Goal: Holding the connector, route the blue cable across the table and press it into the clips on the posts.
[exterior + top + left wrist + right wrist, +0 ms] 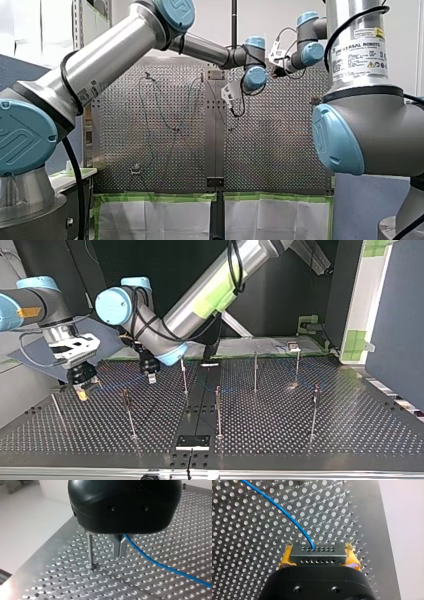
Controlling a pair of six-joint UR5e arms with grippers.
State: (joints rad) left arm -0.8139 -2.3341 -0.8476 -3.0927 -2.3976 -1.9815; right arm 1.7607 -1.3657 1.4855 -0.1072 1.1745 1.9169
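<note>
While your right gripper (319, 555) clamps the connector (318, 551) between its yellow pads (286, 556), your left gripper (119, 549), nearer the post (89, 548), stands just beside it with nothing between, metal fingers pinched narrow on the blue cable (160, 565), which runs away from the post over the perforated table (75, 585).

The perforated table (350, 425) is two grey metal panels joined by a dark seam (200, 405). Thin posts (218, 412) stand upright in its holes. In the top view, others rise at 9, 11, 1 and 3 o'clock from the middle post. A black plate (192, 442) lies flat at its 7 o'clock, by the near edge.
</note>
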